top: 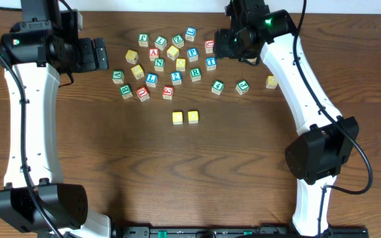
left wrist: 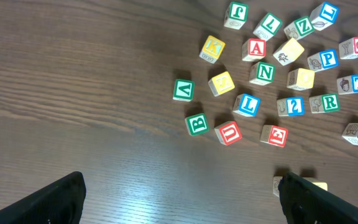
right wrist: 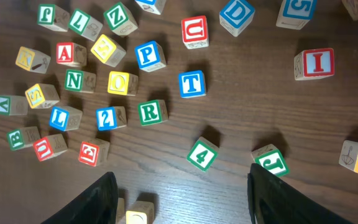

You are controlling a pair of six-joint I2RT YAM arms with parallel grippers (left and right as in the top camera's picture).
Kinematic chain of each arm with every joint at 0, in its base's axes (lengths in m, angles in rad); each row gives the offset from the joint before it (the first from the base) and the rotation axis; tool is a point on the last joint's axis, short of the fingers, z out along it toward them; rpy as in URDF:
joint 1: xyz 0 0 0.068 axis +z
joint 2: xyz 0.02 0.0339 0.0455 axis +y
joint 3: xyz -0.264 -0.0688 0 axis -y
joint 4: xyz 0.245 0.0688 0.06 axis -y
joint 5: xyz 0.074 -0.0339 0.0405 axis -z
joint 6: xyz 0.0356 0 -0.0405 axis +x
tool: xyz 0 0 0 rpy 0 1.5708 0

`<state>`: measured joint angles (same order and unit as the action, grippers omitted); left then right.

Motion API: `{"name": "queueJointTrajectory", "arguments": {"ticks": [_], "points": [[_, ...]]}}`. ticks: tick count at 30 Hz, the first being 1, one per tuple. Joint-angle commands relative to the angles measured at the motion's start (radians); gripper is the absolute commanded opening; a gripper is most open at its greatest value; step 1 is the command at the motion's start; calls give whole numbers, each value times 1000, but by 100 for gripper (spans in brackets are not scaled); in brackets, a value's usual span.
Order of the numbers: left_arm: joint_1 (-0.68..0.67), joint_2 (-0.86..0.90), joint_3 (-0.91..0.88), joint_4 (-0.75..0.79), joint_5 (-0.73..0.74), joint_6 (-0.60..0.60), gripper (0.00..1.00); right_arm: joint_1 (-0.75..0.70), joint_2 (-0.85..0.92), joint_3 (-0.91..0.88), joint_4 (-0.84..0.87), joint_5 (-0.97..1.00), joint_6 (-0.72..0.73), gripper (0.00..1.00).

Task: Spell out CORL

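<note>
While hovering, left end effector (left wrist: 179,186) spread wide, right end effector (right wrist: 182,177) partly spread; both empty.

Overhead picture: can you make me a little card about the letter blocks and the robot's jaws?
yellow cubes: side by side, away from the pile
green R: in the pile
blue L: in the pile
left jaws: wide open, holding nothing
right jaws: open, holding nothing
</note>
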<state>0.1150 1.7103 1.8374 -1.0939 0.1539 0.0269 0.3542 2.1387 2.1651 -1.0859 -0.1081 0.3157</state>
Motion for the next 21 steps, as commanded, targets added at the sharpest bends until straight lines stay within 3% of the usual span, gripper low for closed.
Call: {"name": "queueJointTrajectory", "arguments": {"ticks": [1, 15, 21], "points": [[-3, 2, 26, 3, 23, 6, 98, 8, 8, -3, 8, 5, -18, 62], [-48, 35, 25, 87, 92, -10, 97, 8, 8, -3, 26, 5, -17, 62], [-103, 154, 25, 108, 81, -28, 88, -17, 8, -3, 14, 5, -17, 63]]}}
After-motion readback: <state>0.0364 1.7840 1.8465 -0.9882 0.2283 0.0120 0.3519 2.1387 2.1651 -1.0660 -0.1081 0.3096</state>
